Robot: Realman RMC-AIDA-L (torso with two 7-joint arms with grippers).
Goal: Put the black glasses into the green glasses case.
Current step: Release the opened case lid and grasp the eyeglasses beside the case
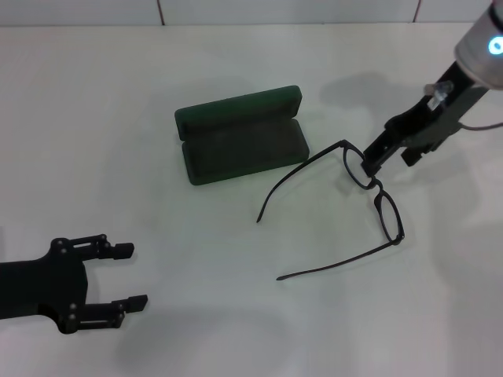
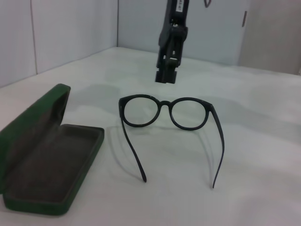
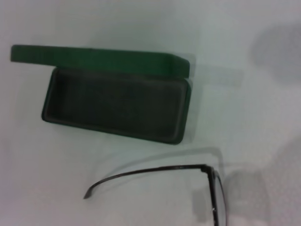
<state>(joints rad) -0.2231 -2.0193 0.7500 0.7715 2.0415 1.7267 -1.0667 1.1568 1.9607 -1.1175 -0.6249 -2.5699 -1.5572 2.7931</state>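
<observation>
On the bench, glasses lie unfolded beside the open case. Right gripper hovers over the frame, jaws open. Left gripper sits parked, jaws open.

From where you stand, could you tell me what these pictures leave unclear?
- Right gripper: head view, its fingertips overlap the black glasses, so contact is unclear; left wrist view shows it only end-on.
- Black glasses: right wrist view, the edge cuts off most of the frame.
- Green glasses case: any lettering on the lid faces away.
</observation>
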